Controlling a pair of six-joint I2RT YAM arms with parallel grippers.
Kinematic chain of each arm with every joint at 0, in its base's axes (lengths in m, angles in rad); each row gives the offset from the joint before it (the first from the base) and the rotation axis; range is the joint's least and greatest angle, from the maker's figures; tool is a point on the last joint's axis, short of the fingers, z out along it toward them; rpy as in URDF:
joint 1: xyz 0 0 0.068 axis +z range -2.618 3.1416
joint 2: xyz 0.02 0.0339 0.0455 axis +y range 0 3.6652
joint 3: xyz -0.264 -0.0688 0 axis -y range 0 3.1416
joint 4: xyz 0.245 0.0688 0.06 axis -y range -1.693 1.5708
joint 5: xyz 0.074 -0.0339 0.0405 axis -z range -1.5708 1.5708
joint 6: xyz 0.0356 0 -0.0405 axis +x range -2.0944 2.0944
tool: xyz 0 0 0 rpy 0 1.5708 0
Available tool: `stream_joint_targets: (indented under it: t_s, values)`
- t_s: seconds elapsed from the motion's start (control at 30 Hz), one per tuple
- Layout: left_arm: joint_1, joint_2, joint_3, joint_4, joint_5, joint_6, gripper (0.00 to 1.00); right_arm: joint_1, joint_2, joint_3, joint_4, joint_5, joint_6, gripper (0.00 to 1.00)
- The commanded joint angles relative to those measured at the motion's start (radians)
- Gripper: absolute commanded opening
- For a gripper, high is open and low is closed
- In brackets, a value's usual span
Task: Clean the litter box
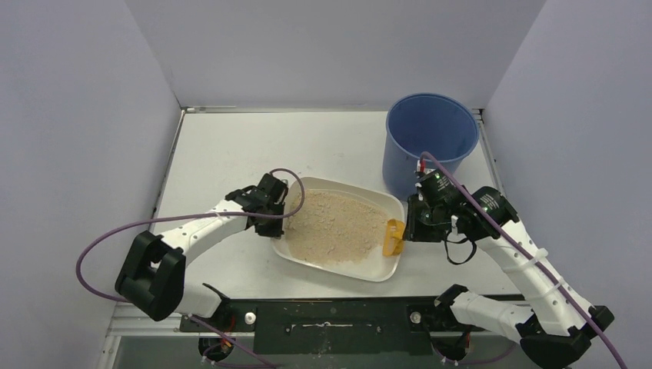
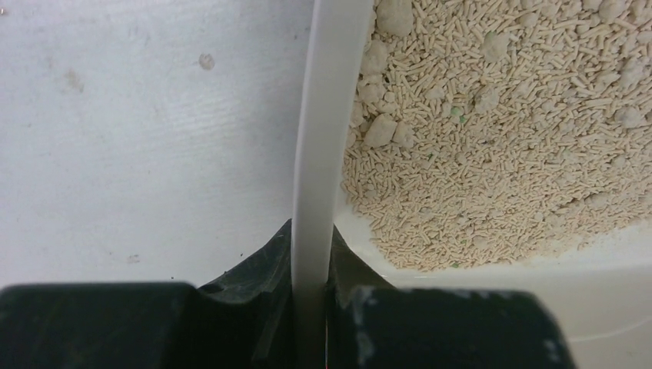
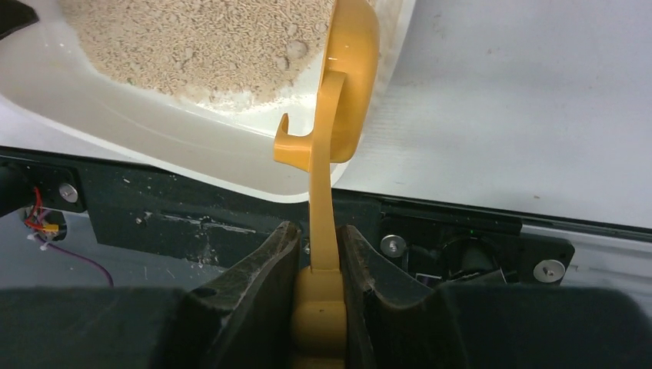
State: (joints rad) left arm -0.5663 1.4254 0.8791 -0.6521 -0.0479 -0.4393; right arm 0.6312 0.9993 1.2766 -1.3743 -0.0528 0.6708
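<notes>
- Two grippers are at work on the litter box, which sits on the tabletop near the front edge, between the arms, with the blue bucket just behind its right end.
- We judge the tray to be thin, stiff, smooth plastic. The load of pellet litter makes it fairly heavy, and it would likely slide or flex if pushed.
- We think the rim is the sensible place to hold it. The left gripper is pinched on the tray's left rim, one finger outside and one inside the wall.
- The right gripper stands just off the tray's right end, closed on the handle of the orange scoop. The scoop head is over the tray's right end, at the edge of the litter.
</notes>
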Motion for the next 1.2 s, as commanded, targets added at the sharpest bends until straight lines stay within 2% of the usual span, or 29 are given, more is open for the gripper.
stream_joint_targets:
  t_s: [0.0,0.23,0.43,0.57,0.73,0.9,1.17]
  values:
    - [-0.006,-0.118,-0.046,0.034,-0.047,-0.101,0.0,0.006,0.023,0.015,-0.029,-0.008,0.006,0.0]
    - [-0.018,-0.223,-0.142,0.07,-0.079,-0.179,0.0,0.005,0.085,-0.043,-0.028,-0.047,-0.006,0.0]
    - [-0.02,-0.257,-0.139,0.083,-0.099,-0.155,0.0,0.002,0.131,-0.066,-0.017,-0.073,-0.027,0.0]
    - [-0.024,-0.261,-0.127,0.089,-0.106,-0.131,0.0,-0.048,0.135,-0.105,0.018,-0.152,-0.073,0.0]
    - [-0.027,-0.303,-0.107,0.102,-0.139,-0.086,0.0,-0.171,0.1,-0.216,0.087,-0.293,-0.155,0.0]
    - [-0.027,-0.34,-0.073,0.082,-0.187,-0.037,0.0,-0.219,0.052,-0.317,0.138,-0.379,-0.173,0.0]
    - [-0.027,-0.379,-0.019,0.071,-0.211,0.05,0.0,-0.27,-0.047,-0.463,0.216,-0.416,-0.144,0.0]
